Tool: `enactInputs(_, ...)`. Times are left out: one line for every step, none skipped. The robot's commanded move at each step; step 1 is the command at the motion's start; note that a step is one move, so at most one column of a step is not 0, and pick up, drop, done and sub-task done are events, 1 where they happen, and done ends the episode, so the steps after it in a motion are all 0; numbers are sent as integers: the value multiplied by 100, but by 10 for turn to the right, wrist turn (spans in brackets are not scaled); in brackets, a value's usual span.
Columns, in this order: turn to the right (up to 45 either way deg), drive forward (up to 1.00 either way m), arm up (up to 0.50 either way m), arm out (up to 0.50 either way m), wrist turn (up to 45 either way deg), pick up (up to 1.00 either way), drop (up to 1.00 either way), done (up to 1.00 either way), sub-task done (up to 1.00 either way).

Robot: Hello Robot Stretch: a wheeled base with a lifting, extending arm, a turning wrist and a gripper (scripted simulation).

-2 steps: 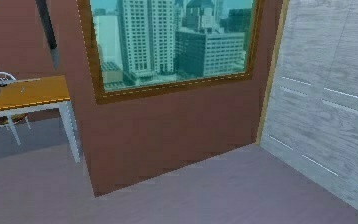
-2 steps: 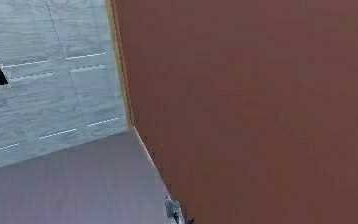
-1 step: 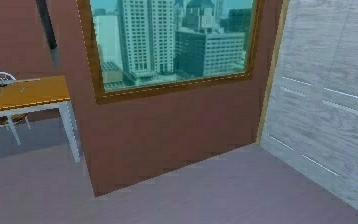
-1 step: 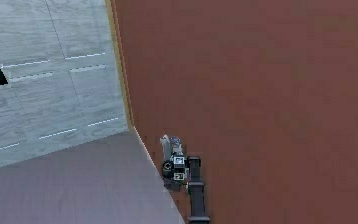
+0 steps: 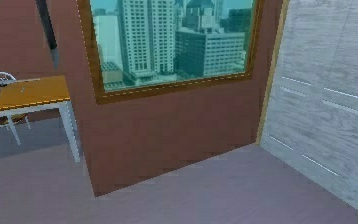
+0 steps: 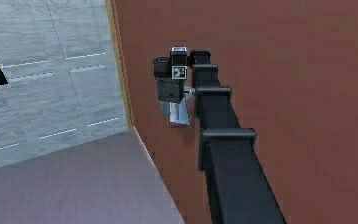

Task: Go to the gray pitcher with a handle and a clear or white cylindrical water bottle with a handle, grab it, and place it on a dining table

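Light is soft and even in both views, without glare. In the forward view the wood-framed window of city towers (image 5: 172,45) and the pale grey planked wall (image 5: 322,95) are brightest, the reddish-brown wall (image 5: 167,135) is duller, and faint shade lies under the yellow wooden tabletop (image 5: 32,93). In the arm side view the dark square arm bar (image 6: 232,160) and the gripper (image 6: 177,116) read almost black against a flatly lit brown side wall (image 6: 297,70), with thin highlights along the bar's upper edges.

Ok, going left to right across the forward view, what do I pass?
wooden table → window with a city view → pale grey panelled wall
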Motion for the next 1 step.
enactInputs(0,0,0,0,-450,0,0,0,0)
